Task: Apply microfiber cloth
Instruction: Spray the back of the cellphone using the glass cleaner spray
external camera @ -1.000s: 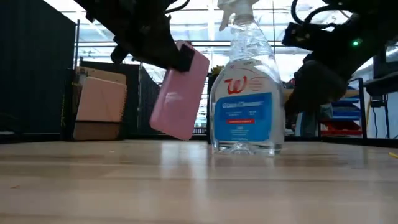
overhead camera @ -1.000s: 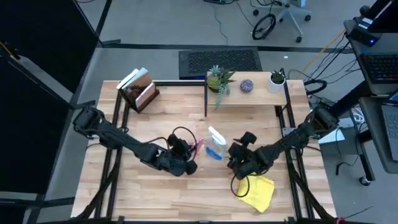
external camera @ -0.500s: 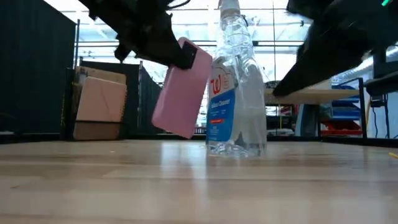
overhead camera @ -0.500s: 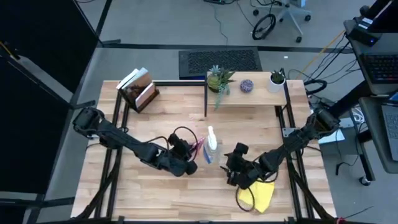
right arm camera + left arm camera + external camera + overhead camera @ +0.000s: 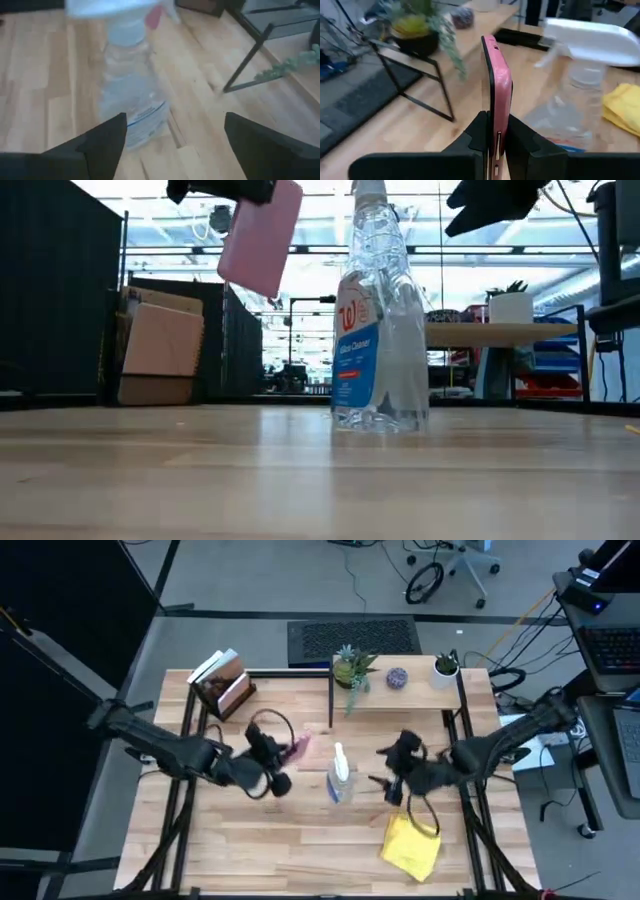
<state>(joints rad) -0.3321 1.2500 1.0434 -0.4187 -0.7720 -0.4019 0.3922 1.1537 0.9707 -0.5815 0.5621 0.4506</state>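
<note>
High view: the microfiber cloth (image 5: 411, 845) lies flat near the right gripper (image 5: 392, 780), whose fingers are spread wide and empty. The left gripper (image 5: 283, 762) clamps a pink phone (image 5: 297, 747) beside the spray bottle (image 5: 340, 775).

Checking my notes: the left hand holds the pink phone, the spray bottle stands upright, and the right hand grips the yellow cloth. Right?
Not quite. The high view shows the yellow cloth lying on the table, and the right hand is open and empty. The rest holds.

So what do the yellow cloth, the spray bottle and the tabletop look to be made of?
The microfiber cloth: soft matte fabric, lying rumpled in uneven folds. The spray bottle: clear, glossy, probably plastic; the room shows through it, with a printed label and white trigger head. The tabletop: light wood planks, with visible seams and a faint sheen.
</note>
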